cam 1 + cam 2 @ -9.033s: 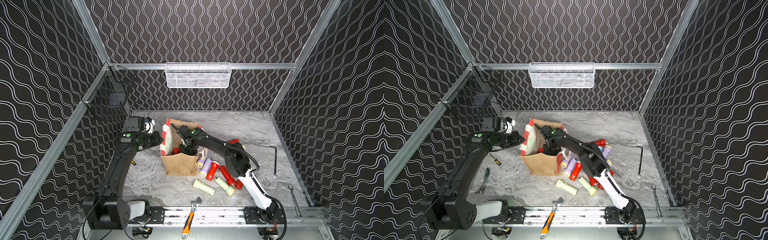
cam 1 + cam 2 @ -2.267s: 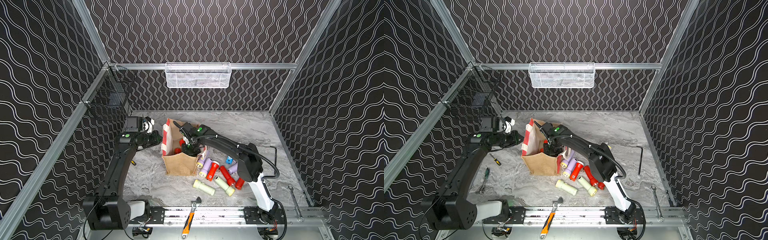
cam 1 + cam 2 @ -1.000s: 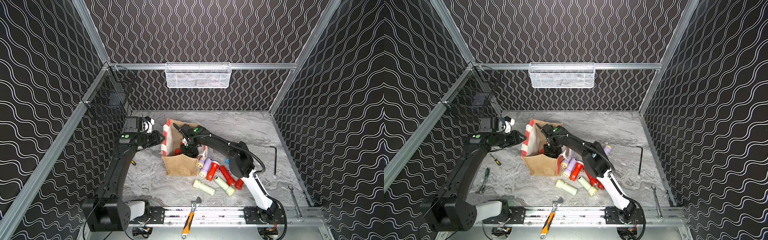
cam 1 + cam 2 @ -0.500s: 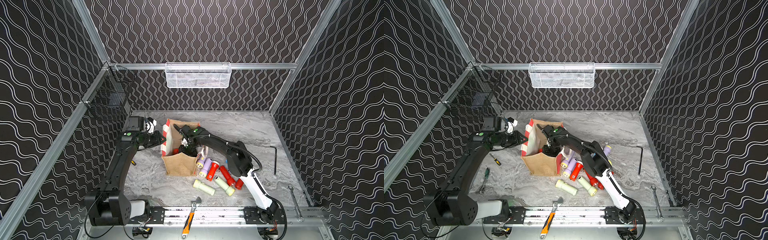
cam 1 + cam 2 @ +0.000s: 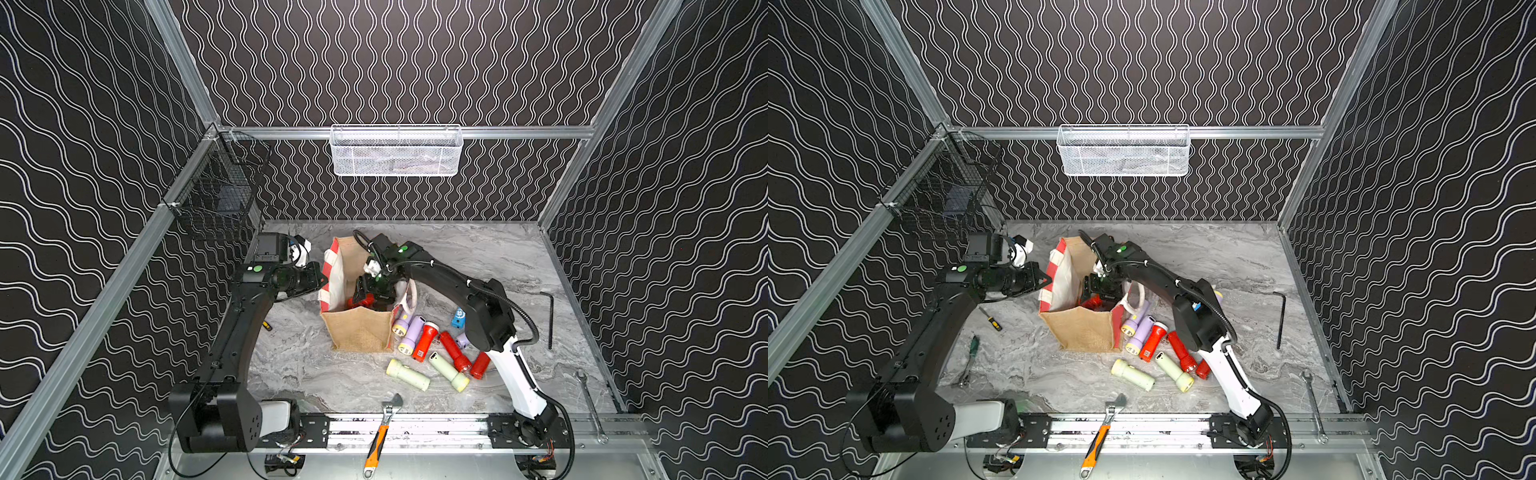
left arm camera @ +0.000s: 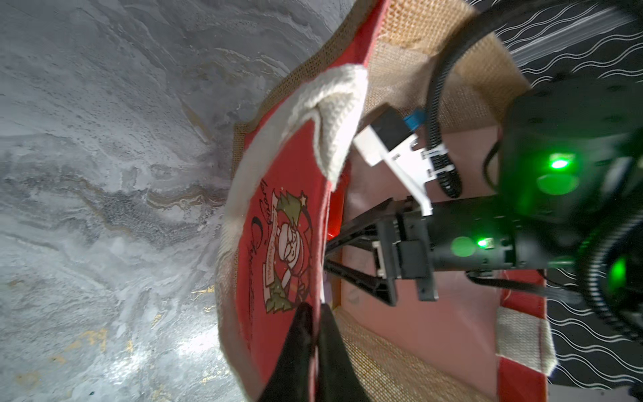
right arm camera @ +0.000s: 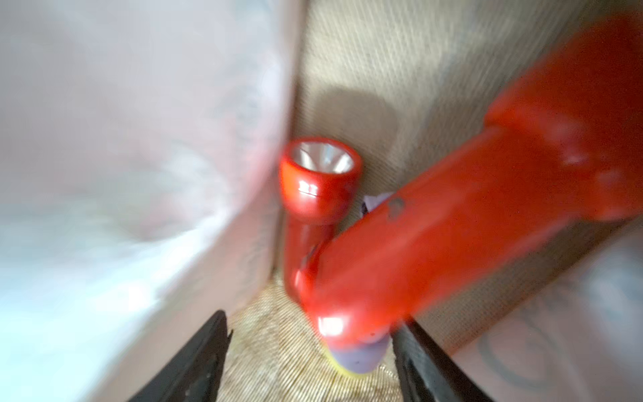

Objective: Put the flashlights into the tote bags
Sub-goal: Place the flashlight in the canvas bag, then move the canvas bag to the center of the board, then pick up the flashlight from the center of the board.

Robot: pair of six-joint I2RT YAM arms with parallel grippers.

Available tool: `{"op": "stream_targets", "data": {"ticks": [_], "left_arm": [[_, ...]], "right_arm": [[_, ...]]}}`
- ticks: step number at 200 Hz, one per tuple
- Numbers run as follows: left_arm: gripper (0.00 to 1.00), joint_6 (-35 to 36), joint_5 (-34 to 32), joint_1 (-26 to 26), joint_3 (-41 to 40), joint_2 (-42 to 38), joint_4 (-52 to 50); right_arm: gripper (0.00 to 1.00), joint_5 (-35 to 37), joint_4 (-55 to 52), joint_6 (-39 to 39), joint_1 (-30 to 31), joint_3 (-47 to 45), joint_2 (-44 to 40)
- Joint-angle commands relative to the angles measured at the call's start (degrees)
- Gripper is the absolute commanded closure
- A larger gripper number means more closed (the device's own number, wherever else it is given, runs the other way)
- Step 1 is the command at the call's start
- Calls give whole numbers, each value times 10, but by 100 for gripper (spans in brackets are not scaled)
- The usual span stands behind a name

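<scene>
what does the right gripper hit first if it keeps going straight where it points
Likely the blurred red plastic flashlight slanting just ahead of the right gripper, inside the tan burlap tote bag.

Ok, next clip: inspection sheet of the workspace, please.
Surface: grey marbled tabletop, no spill seen.
Job's things: tote bag upright and open; red flashlights inside; loose flashlights clustered on the table beside it.
Clutter: adjustable wrench, spanner, hex key, screwdriver, green-handled tool.
Grippers: left gripper shut on the bag's rim; right gripper inside the bag, fingers open.
Cables: black hose along the right arm, no snag seen.
Surroundings: white mesh basket, black wire basket, wavy-patterned walls.
</scene>
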Motion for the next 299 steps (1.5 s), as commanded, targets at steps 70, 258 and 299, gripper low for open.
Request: {"op": "stream_targets", "data": {"ticks": [70,258,299], "left_arm": [[98,-12,-31,36,-2,2,12],[98,7,-87,41,20,14,-13],[97,9,-80,43,19,15,-13]], "right_arm": [[21,-39,92,-18,-45,-59,-178],[26,303,59,52,-188,-521,-432],[29,312,59,67,-200,-533,-413]]}}
